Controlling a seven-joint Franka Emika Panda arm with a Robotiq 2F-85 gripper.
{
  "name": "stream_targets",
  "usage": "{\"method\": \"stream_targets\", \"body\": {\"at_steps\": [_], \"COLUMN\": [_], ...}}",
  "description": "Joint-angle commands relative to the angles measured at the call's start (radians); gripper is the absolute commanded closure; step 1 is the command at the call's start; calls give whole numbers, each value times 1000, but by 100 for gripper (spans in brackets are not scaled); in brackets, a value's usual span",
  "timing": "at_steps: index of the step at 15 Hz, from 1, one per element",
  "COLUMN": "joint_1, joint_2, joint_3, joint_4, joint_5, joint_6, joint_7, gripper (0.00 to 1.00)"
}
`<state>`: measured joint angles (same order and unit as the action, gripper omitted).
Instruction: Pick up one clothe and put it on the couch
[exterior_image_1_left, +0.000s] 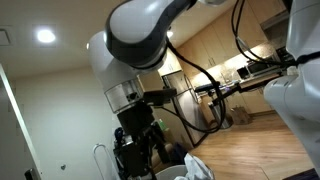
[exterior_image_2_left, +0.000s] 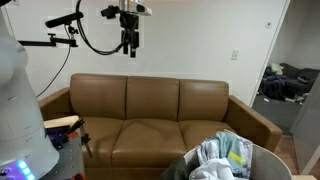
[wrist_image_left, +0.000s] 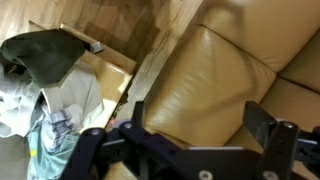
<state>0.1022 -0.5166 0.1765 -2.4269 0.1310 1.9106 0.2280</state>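
Note:
A brown leather couch (exterior_image_2_left: 150, 115) stands against the white wall and fills most of the wrist view (wrist_image_left: 215, 70). A pile of clothes (exterior_image_2_left: 225, 158), white, light blue and green, lies in a light basket (exterior_image_2_left: 262, 160) in front of the couch's right end. In the wrist view the pile (wrist_image_left: 45, 105) sits at the left with a dark green garment (wrist_image_left: 45, 55) on top. My gripper (exterior_image_2_left: 128, 42) hangs high above the couch's left backrest. In the wrist view its fingers (wrist_image_left: 198, 120) are spread apart over the couch cushion with nothing between them.
A grey cart (exterior_image_2_left: 62, 124) stands at the couch's left arm. An open doorway (exterior_image_2_left: 285, 85) at the right shows dark items on the floor beyond. A camera boom (exterior_image_2_left: 50, 42) reaches in from the left. The robot's body (exterior_image_1_left: 135, 60) fills part of an exterior view.

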Motion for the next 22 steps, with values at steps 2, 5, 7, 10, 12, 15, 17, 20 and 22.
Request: {"method": "stream_targets", "body": {"at_steps": [2, 5, 7, 10, 12, 15, 17, 20, 22], "joint_1": [-123, -117, -131, -144, -169, -198, -209, -205, -207], "joint_2": [88, 83, 122, 193, 267, 386, 487, 478, 545], "joint_3": [-62, -93, -112, -119, -154, -224, -262, -280, -293], "joint_4": [-29, -28, -27, 18, 53, 89, 125, 105, 143], "joint_5": [-82, -55, -54, -52, -42, -17, 6, 29, 79], "joint_6": [209, 183, 205, 246, 291, 381, 431, 416, 416], "joint_7": [63, 25, 31, 56, 58, 39, 11, 5, -32], "gripper": [0, 0, 0, 0, 0, 0, 0, 0, 0]}}
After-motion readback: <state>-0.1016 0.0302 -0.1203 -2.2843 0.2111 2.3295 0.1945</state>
